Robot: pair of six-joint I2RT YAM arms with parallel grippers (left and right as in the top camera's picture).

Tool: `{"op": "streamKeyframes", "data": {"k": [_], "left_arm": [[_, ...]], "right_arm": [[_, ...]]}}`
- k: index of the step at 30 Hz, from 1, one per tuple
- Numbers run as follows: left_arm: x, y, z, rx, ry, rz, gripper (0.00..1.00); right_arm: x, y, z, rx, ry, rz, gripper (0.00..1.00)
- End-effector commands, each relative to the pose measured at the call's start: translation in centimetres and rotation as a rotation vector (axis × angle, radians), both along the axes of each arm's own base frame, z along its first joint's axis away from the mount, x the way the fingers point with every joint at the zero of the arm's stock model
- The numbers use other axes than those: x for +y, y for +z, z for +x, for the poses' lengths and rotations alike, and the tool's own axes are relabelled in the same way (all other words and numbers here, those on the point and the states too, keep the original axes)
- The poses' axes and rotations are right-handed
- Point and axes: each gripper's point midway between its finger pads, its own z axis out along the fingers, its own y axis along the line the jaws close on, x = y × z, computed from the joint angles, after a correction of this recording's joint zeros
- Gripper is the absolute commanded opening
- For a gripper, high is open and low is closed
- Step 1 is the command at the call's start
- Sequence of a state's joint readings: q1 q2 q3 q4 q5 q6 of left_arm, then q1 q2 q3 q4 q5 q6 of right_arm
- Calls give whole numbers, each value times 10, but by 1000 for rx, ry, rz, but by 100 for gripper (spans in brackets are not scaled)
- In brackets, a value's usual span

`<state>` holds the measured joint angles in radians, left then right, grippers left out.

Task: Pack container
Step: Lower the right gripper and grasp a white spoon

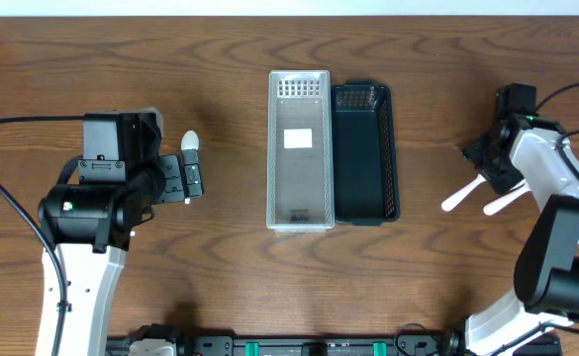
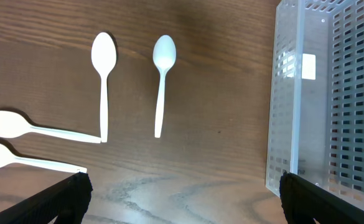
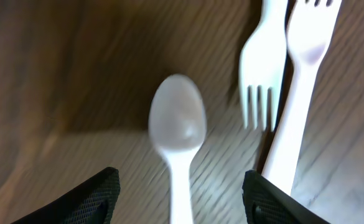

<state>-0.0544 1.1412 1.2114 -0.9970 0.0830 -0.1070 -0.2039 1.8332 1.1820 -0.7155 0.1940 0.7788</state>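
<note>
A clear white slotted container [image 1: 299, 148] stands at the table's middle, with a black slotted container [image 1: 363, 153] touching its right side. Both look empty apart from a white label in the clear one. My left gripper [image 1: 192, 180] is open and empty [image 2: 182, 202], high over bare wood. Several white plastic spoons [image 2: 104, 56] [image 2: 163, 53] [image 2: 7, 123] lie ahead of it, and the clear container's wall [image 2: 287, 106] is at its right. My right gripper [image 1: 489, 166] is open [image 3: 182, 193], its fingers apart on either side of a white spoon [image 3: 177, 121] on the table. Two white forks [image 3: 261, 93] [image 3: 306, 62] lie beside that spoon.
In the overhead view only one spoon bowl [image 1: 189, 141] shows by the left arm; the others are under it. White utensil handles [image 1: 462, 195] [image 1: 507, 201] stick out below the right gripper. The right wrist view is blurred.
</note>
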Motion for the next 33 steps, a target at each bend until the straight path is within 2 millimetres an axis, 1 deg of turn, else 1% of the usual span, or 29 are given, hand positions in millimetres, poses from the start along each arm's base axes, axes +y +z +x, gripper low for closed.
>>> {"op": "streamKeyframes", "data": {"k": [1, 4, 7, 12, 19, 22, 26, 29, 33], "left_arm": [[-2, 7, 0, -10, -13, 1, 98], [-1, 6, -1, -4, -13, 2, 98], [-1, 6, -1, -3, -13, 2, 98], [-2, 6, -1, -3, -13, 1, 98], [-1, 6, -1, -3, -13, 2, 98], [-2, 6, -1, -3, -13, 1, 98], [-2, 6, -1, -3, -13, 1, 98], [-2, 6, -1, -4, -13, 1, 98], [-2, 6, -1, -4, -13, 1, 98]], "right_arm": [[-17, -4, 4, -2, 4, -10, 67], [-27, -8, 9, -17, 19, -19, 68], [-30, -13, 11, -19, 37, -4, 68], [-27, -17, 11, -13, 55, 12, 71], [-26, -17, 13, -18, 77, 16, 72], [-21, -17, 17, -33, 106, 39, 72], [-20, -17, 21, -42, 139, 35, 75], [-19, -15, 27, -58, 174, 21, 79], [-19, -14, 30, -68, 181, 16, 79]]}}
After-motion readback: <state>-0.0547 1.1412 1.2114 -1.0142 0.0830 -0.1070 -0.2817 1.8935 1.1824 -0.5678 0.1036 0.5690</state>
